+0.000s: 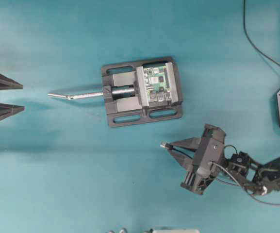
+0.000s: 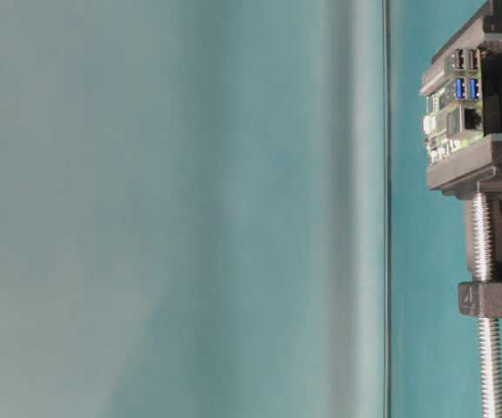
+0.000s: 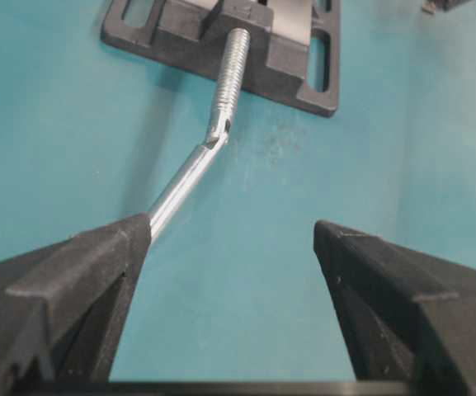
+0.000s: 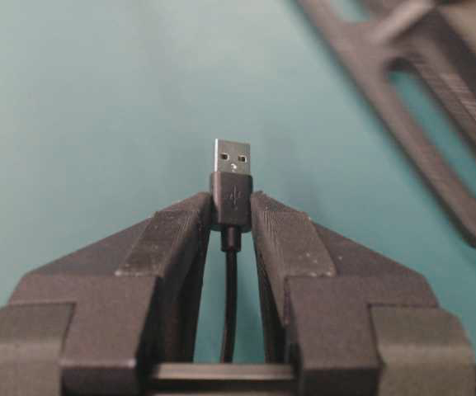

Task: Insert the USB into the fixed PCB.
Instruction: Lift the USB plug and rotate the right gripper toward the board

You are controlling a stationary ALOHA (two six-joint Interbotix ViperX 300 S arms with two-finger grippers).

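Right gripper (image 4: 232, 216) clamps the USB (image 4: 232, 194), silver tip showing 2 holes; left gripper (image 3: 231, 239) spread apart.

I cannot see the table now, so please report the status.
Right gripper shut on USB, short of the fixed PCB. Left gripper open, empty, by the vise handle. Nothing in the way.

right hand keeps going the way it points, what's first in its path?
Likely nothing: the right hand, shut on the USB, points left across bare table, passing below the vise. Depth unclear; its wrist view shows the vise frame off to the right.
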